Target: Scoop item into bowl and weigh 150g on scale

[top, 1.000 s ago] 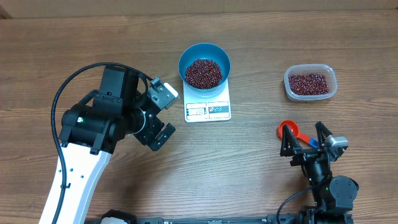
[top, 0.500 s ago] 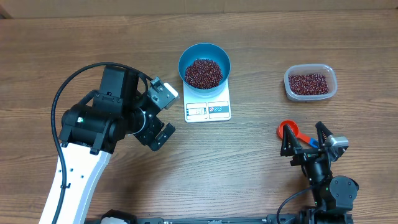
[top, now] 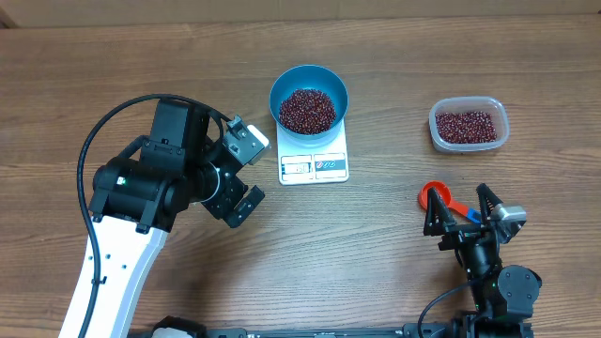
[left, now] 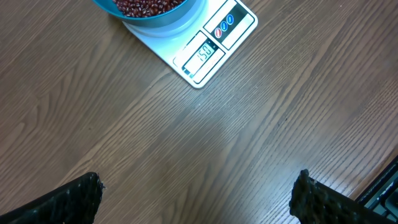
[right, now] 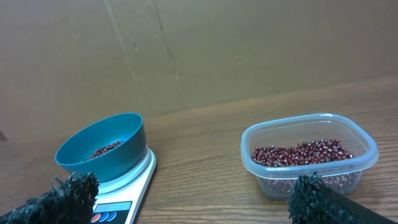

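Beans (top: 307, 110) are heaped in the blue bowl (top: 282, 89), and the bowl sits on the white scale (top: 315, 167) toward the far middle of the table (top: 376, 253); it covers the back part of the scale, so only the display strip sticks out on my side; from the left wrist camera the display (left: 205, 53) is lit with digits, but I can't read them cleanly; more beans sit in the clear plastic tub (top: 435, 127) off to the right, well apart from the scale; the little orange-red scoop (top: 435, 197) lies on the table near the right gripper (top: 457, 211), handle pointing in toward it, and I can't tell if they touch; that gripper has its fingers spread wide with nothing clamped, and its camera looks across at the bowl (right: 99, 149) and the tub (right: 309, 155); the left gripper (top: 252, 174) is to the left of the scale, near it but not touching, fingers also wide apart and empty; its camera catches the scale and part of the bowl, with bare wood between the two fingertips (left: 74, 199).
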Robot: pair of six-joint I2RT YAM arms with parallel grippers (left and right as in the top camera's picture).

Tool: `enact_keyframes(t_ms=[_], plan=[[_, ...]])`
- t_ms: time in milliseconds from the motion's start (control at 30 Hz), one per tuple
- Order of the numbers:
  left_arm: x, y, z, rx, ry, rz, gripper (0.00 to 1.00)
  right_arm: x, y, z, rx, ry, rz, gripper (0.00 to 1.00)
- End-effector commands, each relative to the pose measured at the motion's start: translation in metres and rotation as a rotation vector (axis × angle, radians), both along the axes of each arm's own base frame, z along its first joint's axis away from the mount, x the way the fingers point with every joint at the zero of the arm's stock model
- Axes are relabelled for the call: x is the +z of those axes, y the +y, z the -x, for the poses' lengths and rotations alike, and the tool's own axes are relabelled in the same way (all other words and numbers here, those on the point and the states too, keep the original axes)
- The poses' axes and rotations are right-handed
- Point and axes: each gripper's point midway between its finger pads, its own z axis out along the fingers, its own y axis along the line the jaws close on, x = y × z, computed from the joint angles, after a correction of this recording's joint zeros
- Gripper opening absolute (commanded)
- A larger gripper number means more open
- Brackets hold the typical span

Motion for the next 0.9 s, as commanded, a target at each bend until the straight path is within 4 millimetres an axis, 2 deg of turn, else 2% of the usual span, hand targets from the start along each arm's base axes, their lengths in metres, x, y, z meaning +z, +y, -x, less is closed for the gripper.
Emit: enact_keyframes(t_ms=[0, 600, 767, 867], plan=[[0.0, -0.002, 0.0, 0.004, 0.009, 0.02, 1.0, -0.001, -0.001, 0.0, -0.006, -0.006, -0.006, 1.0], [0.002, -0.003, -0.002, 0.004, -0.001, 0.023, 1.0, -0.001, -0.001, 0.0, -0.005, -0.006, -0.006, 1.0], [0.017, -0.004, -0.031, -0.011, -0.149, 0.013, 1.0, -0.001, -0.001, 0.0, -0.006, -0.006, -0.006, 1.0], [0.027, 0.009, -0.053, 0.079, -0.241, -0.033, 1.0, -0.001, -0.001, 0.0, -0.005, -0.006, -0.006, 1.0]])
